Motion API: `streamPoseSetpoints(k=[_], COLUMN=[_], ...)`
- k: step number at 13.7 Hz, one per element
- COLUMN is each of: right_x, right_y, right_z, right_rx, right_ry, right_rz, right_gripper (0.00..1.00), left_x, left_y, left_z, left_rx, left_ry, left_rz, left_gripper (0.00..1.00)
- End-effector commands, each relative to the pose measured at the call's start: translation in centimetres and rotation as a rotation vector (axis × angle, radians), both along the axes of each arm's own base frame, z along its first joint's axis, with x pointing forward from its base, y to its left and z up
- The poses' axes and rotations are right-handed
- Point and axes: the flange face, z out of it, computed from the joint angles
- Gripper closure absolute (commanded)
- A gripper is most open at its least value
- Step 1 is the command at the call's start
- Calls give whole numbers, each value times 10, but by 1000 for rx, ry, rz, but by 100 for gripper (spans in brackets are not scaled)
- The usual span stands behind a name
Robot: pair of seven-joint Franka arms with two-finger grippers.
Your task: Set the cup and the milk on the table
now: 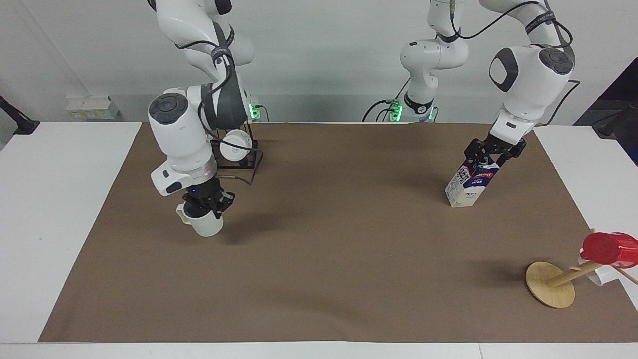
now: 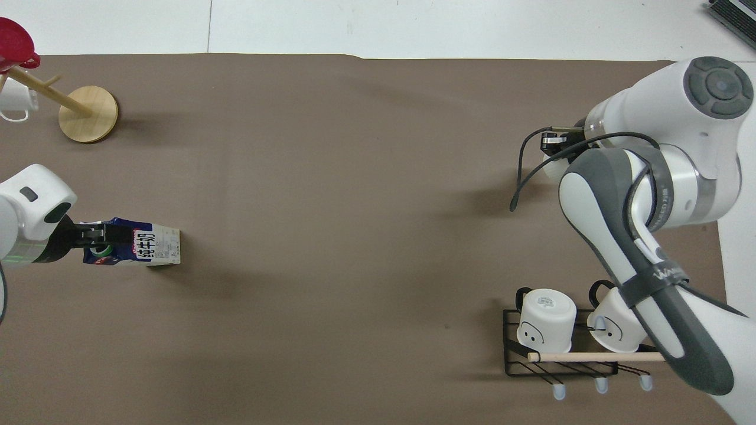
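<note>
Right gripper (image 1: 205, 208): I have it clamped on the rim of the cup (image 1: 203, 222), one finger inside and one outside, over the paper toward the right arm's end of the table (image 1: 60, 199).
Cup, position: I judge it lifted clear of the paper; its shadow falls off to one side.
Cup, pointing: upright, mouth up, long axis vertical, small handle turned toward the right arm's end of the table.
Cup, handling: I expect stiff glazed ceramic, fairly heavy for its size, slippery and chippable. A rim pinch works, but I would set it down gently.
Rack (image 2: 561, 348): two white mugs (image 2: 546, 319) lie on it near the right arm's base; I leave them alone.
Milk (image 1: 471, 183): stands on the paper toward the left arm's end, leaning with its gable top tipped toward the robots, long axis close to vertical.
Milk, handling: light card, soft walls that dent under a hard squeeze. The folded ridge beside the cap is the firmest place to hold.
Left gripper (image 1: 491, 152): at the gable top, fingers astride it; I cannot tell whether they have closed on it.
Wooden stand (image 1: 551, 284): carries a red cup (image 1: 609, 249) at the left arm's end, farther from me than the milk.
</note>
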Motion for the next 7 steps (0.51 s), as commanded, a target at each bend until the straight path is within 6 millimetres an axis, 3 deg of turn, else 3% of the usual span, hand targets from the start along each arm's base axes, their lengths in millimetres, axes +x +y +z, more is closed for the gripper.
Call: streamPoseSetpoints(k=[1, 4, 7], right_x=[-12, -25, -52], right_y=[57, 105, 178], right_z=[11, 26, 28], right_rx=[-17, 1, -9], right_ry=[4, 12, 17], right_rz=[-58, -43, -38], right_gripper=[100, 100, 100], left_x=[-4, -4, -4], left_y=[0, 0, 0], left_z=[-3, -3, -3], left_rx=[14, 14, 14], left_ry=[-11, -9, -8], left_rz=[-15, -16, -18], left_gripper=[26, 42, 48])
